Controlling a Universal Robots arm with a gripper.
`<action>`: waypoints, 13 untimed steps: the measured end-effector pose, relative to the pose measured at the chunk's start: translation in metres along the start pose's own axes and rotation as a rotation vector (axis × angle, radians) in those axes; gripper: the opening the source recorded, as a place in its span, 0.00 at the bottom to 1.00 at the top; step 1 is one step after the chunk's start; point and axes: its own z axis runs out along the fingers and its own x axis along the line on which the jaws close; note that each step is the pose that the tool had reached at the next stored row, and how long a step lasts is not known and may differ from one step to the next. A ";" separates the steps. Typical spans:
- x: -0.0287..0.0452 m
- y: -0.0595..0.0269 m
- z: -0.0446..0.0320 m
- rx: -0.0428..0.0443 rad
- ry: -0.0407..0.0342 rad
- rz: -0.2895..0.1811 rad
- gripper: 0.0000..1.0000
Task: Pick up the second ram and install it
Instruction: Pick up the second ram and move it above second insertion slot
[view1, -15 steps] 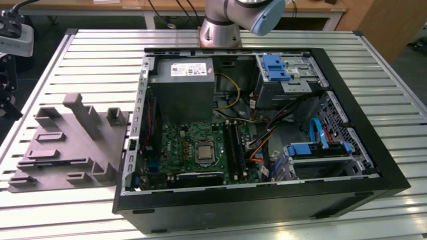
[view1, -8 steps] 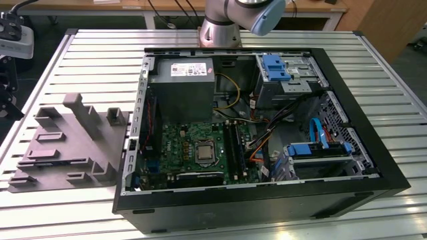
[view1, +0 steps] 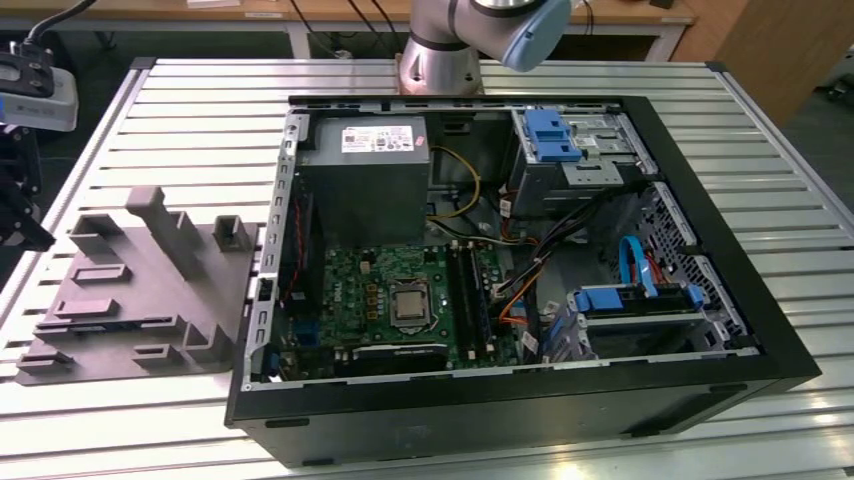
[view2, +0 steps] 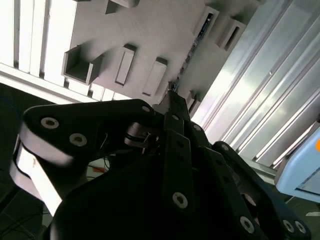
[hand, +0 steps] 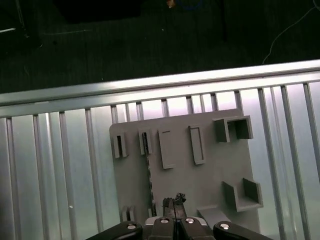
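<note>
Near the shut, empty gripper (hand: 174, 202) stands the second ram (hand: 149, 180), likely light, stiff and fragile; best pinched mid-length across its faces.

A ribbed metal bench (view1: 160, 120) of pale slats catches bright light; behind it stands a wooden desk (view1: 627, 15) on white legs, with dark floor (hand: 125, 40) beyond the bench edge

Our slatted metal table (view1: 160, 110)
On it we see a grey fixture plate (view1: 134, 300) at the exterior view's left, with an open black computer case (view1: 534, 410) just beside it.
</note>
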 end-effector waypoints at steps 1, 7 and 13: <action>0.0006 0.0000 0.0005 -0.0004 0.0004 -0.001 0.10; 0.0077 -0.0003 0.0052 -0.0003 -0.0025 -0.005 0.10; 0.0121 -0.0009 0.0145 -0.0009 -0.0035 -0.010 0.10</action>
